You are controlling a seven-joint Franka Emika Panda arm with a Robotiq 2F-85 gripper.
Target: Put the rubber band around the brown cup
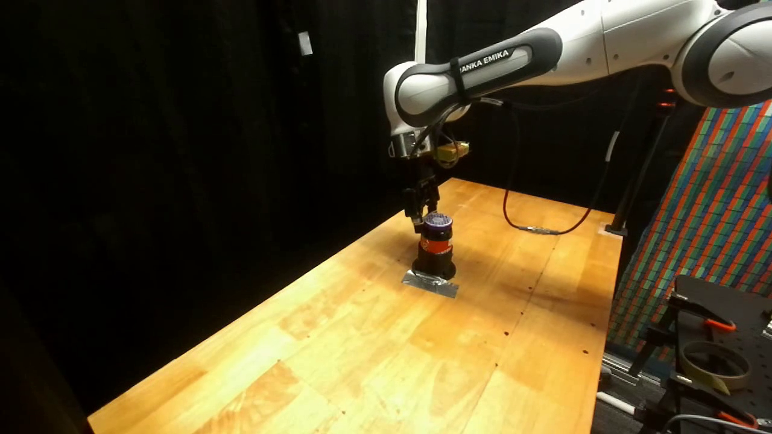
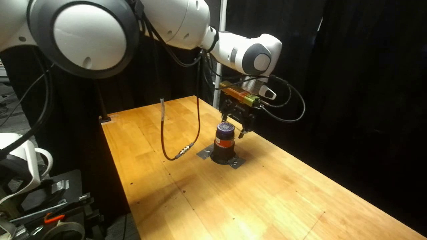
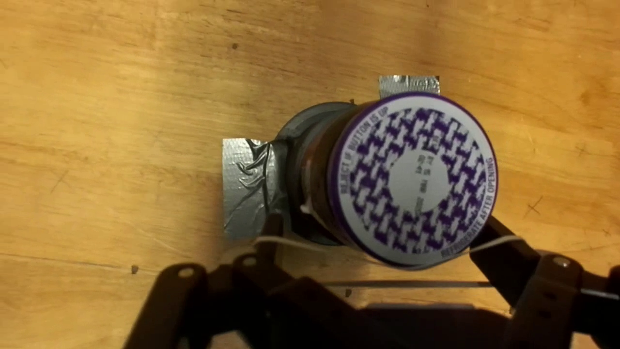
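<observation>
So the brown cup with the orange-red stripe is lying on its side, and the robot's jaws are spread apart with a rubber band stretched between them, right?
Not quite: the brown cup isn't on its side; it stands upright, as both exterior views show. The rest holds: in the wrist view, the rubber band is stretched between the spread jaws.

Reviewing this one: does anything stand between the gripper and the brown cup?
Nothing visible stands between the gripper and the brown cup except the rubber band stretched across its open jaws. The cup's lid may be a hurdle, though: in the wrist view it hides part of the band, so contact can't be judged.
</observation>
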